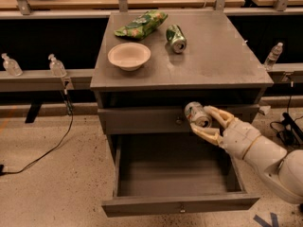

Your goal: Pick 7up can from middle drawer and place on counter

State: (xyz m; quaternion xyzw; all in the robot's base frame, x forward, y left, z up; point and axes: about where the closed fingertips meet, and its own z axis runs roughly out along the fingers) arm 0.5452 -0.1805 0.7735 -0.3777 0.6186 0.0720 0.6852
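In the camera view, the only one there is, the gripper [200, 120] sits at the right front of the cabinet, level with the closed upper drawer [142, 121], and its two pale fingers [220, 115] are clamped around the 7up can [197, 114], one above it and one below. The can lies tilted on its side in that grip, its top facing the camera, just in front of the upper drawer's face and clear above the middle drawer [170, 174], which stands pulled out with its dark floor bare. I judge the pick to be done and the carry to the counter [218, 56] to be the step in hand: the can is out of the drawer but below the level of the top. The next move calls for raising the can past the overhanging front edge of the counter without knocking it, then bringing it in over the free right half before letting go. By count: one 7up can; one darker green can [176, 38] lying on the counter; one pale bowl [129, 56]; one green snack bag [141, 24]; two drawers, each with one small knob; three small clear bottles on the rails behind, two at left [10, 64] [57, 66] and one at right [273, 56]; one gripper
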